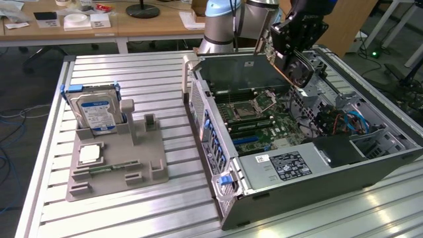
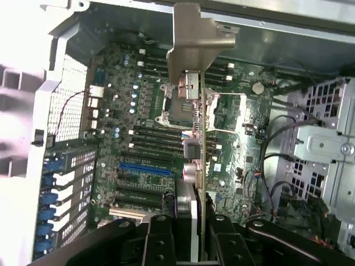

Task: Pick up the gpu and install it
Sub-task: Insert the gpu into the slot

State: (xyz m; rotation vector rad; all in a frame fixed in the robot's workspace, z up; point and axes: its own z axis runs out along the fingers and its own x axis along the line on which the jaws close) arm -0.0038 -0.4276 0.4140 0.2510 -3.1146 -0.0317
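While the hard drive (image 1: 96, 113) stands upright in its grey holder (image 1: 116, 171) at the exterior view's left of the surface (image 1: 152, 74), the open case (image 1: 317, 191) lies to the right. Over its far end hangs the gripper (image 1: 294, 47), carrying the gpu (image 1: 302, 68) on edge above the motherboard (image 1: 254, 121). The fingers (image 2: 158, 244) pinch the card from both sides, and its bracket (image 2: 194, 44) points away from the wrist.

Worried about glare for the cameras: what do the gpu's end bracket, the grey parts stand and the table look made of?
On the gpu, the end bracket: dull silver folded sheet, apparently bare metal. The parts stand: uniform matte grey, no shine, probably plastic. The table: ribbed silvery slats with bright reflections, likely aluminium.
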